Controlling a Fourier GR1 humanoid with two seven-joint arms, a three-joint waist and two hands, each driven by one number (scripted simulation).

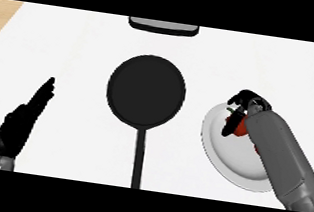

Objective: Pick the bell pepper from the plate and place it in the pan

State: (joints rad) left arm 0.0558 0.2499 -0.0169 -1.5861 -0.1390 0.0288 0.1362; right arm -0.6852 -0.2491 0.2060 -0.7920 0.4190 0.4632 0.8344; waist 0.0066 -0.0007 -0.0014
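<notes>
A red bell pepper (pixel 240 127) with a green stem lies on the white plate (pixel 227 158) at the right of the counter. My right hand (pixel 246 104) is bent down over it, fingers curled round the pepper and hiding most of it. The black pan (pixel 146 89) sits at the middle of the counter, its long handle (pixel 139 156) pointing toward me, nothing inside it. My left hand (pixel 25 117) rests at the lower left with straight fingers, well away from the pan and plate.
A dark grey object (pixel 163 26) lies at the far edge of the white counter, behind the pan. Wooden floor shows past the counter's left and right edges.
</notes>
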